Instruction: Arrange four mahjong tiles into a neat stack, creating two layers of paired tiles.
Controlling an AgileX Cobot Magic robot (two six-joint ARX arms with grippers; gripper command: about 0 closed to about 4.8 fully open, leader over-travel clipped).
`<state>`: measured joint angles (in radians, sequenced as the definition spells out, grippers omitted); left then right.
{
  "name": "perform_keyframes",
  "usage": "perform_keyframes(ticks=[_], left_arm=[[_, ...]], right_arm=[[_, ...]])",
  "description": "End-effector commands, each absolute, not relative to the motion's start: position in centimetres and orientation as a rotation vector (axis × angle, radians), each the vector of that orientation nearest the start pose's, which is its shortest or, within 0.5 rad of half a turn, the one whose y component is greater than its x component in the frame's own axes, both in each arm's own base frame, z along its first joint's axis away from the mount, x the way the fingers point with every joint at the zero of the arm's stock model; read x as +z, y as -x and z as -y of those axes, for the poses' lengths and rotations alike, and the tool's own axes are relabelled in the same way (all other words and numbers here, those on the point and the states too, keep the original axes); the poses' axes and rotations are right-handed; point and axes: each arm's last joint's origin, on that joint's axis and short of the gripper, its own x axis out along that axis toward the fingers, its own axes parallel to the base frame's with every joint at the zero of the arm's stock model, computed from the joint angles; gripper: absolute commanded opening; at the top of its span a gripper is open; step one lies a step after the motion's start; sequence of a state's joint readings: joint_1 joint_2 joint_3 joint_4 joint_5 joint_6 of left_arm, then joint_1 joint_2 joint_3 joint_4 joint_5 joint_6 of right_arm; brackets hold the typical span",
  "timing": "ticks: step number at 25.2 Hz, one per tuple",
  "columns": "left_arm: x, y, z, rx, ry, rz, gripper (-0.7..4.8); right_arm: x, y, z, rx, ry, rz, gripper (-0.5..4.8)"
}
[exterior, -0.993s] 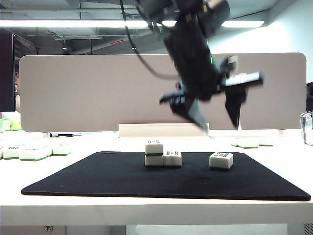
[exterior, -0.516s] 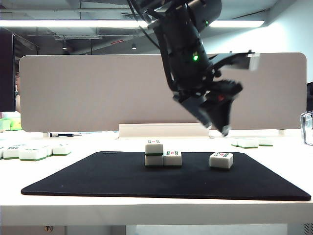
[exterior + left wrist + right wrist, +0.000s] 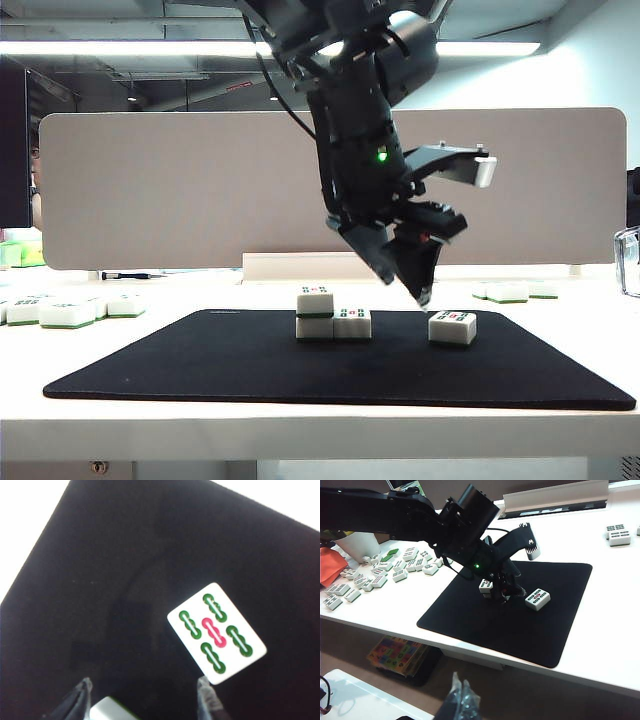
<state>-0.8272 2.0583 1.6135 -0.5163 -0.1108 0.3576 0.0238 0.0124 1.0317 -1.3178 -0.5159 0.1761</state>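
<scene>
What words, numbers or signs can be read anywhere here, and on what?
No words or numbers are legible.
Lone mahjong tile: four green bamboo sticks and one red, no lettering.
Three stacked tiles: green-and-red marks, too small to read.
Loose tiles on the table: too small to read.

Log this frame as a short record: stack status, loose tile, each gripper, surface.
stack: three tiles on the black mat, two below and one on top at the left; top-right spot unfilled
loose tile: fourth tile lies flat on the mat, apart, right of the stack
left gripper: open, empty, tips angled down just above the loose tile
right gripper: parked off the table's near edge, looks shut, empty
</scene>
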Motion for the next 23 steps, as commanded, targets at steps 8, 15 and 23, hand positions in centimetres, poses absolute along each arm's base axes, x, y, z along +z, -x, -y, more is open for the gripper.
perform_keyframes(ticks=[8,15,23], left_arm=[[19.1,-30.3,33.2,-0.836,-0.743,-0.808,2.77],[19.4,-29.1,33.8,-0.926,-0.724,-0.827,2.78],[21.1,-29.2,33.4,-1.057,-0.621,-0.787,4.51]], right_arm=[[32.0,8.1,-1.2,0.51,-0.236,-0.311,-0.01],[32.0,8.1,-1.2,0.51,-0.236,-0.311,-0.01],[32.0,8.1,-1.2,0.511,-0.236,-0.311,-0.01]])
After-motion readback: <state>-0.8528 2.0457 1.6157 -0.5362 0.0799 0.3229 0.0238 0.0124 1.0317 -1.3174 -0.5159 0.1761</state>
